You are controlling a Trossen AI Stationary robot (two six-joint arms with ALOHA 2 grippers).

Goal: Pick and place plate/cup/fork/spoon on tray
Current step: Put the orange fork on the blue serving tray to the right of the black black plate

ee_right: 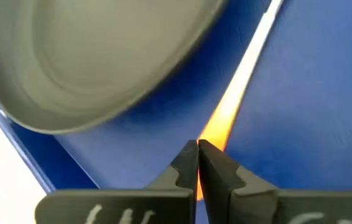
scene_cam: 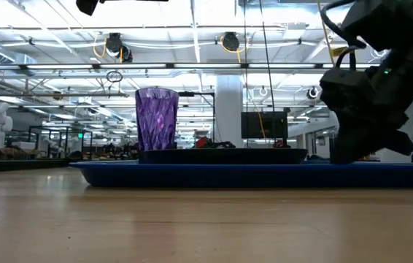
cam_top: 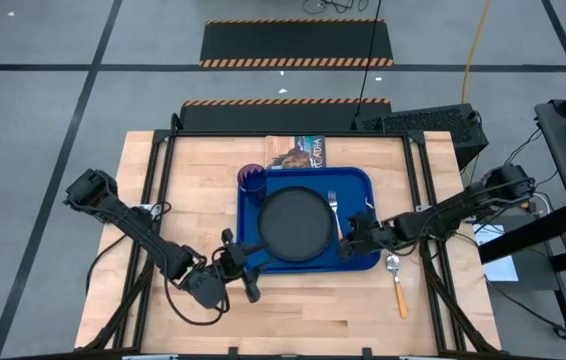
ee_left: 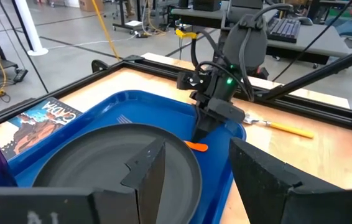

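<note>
The blue tray lies at the table's middle. The dark plate rests flat on it, and the purple cup stands upright in its far left corner. The fork lies on the tray to the right of the plate, tines toward the far edge. My right gripper is over the tray's near right part, shut on the fork's orange handle. The spoon lies on the table to the right of the tray's near right corner. My left gripper is open and empty at the tray's near left edge. My right gripper pinches the fork's orange handle near its free end between its two fingertips. The fingers slant down from the table's right side. The fork reaches away from the fingers along the tray floor beside the plate, tines on the tray.
A magazine lies at the far edge behind the tray. A keyboard sits at the far right. Black frame rails run along the table's sides. Bare wood lies to the left of the tray and along the near edge.
</note>
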